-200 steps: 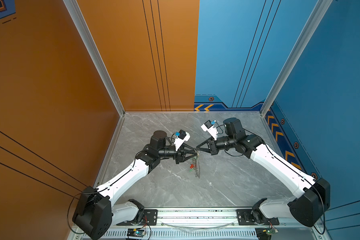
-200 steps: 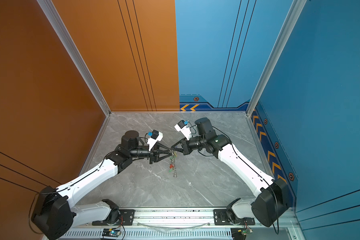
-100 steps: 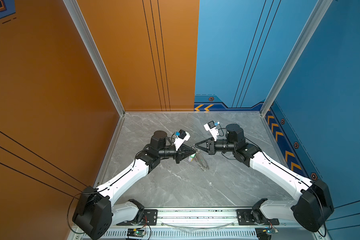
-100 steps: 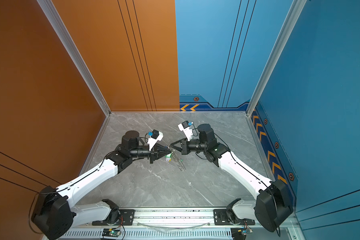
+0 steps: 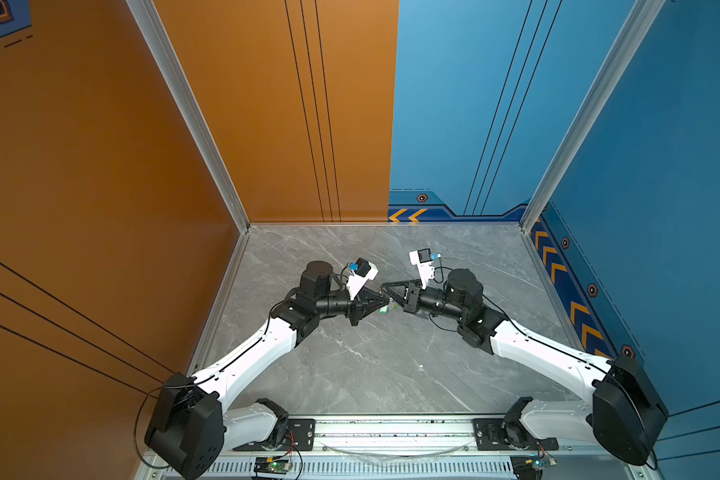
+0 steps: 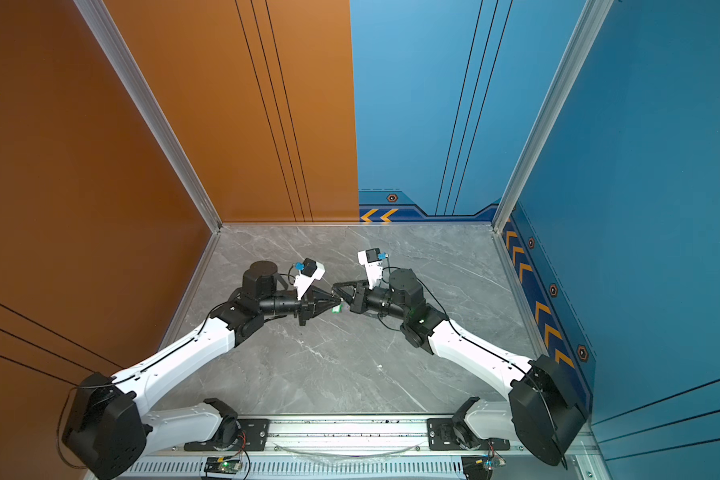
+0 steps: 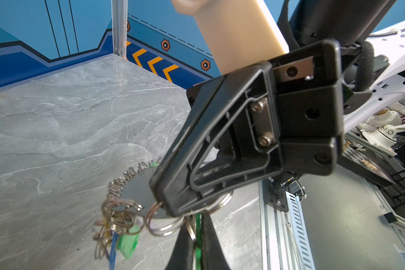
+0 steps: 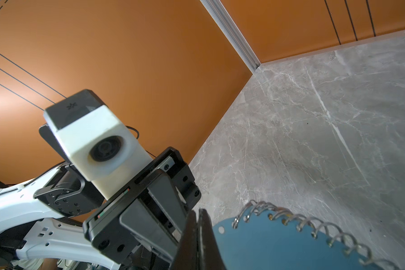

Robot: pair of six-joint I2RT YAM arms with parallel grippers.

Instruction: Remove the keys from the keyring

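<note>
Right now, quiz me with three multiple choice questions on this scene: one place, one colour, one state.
1. Where is the keyring? A back corner; B middle, between both end effectors; C front edge.
2. The tag pinched in the left end effector is: A purple; B green; C white.
3. The right end effector is: A wide open; B out of view; C shut on the keyring.
Answers: B, both arms meet on it at the middle; B, green shows in that grip; C, it clamps the plate's edge.
</note>
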